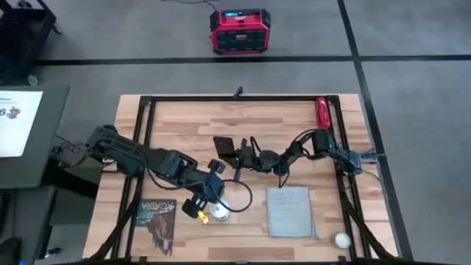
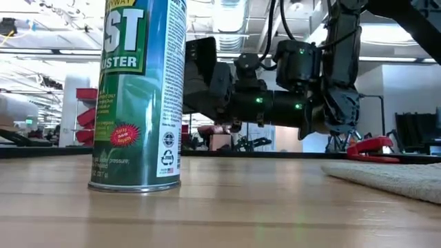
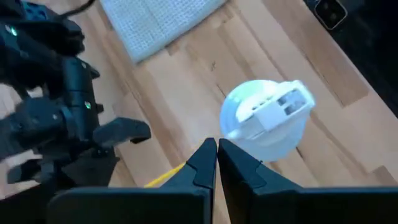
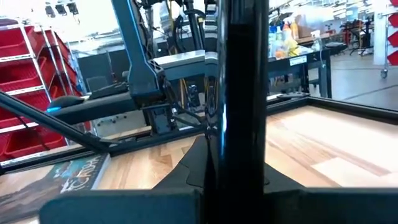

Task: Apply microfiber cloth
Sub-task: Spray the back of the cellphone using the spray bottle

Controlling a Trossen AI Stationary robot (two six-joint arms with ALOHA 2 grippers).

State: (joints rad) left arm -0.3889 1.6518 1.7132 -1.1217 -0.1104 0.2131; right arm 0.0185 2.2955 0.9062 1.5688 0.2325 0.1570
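The right gripper (image 1: 237,156) is clamped on a black phone (image 1: 224,145), held on edge above the middle of the table (image 1: 294,110); in the right wrist view the phone (image 4: 242,93) stands as a dark upright slab between the fingers. The left gripper (image 1: 204,209) hangs just beside the white cap of a spray can (image 1: 221,213), its fingers (image 3: 205,163) pressed together with nothing between them. There is one microfiber cloth (image 1: 290,211), lying flat on the wood on the right half of the table, near the front edge, apart from both grippers. One spray can stands upright, green-labelled in the low view (image 2: 141,93). One dark printed booklet (image 1: 157,224) lies at the front left corner. One red tool (image 1: 321,112) rests on the far right frame rail, and one small white round object (image 1: 341,240) sits at the front right. A red and black case (image 1: 241,31) stands on the floor beyond the table.
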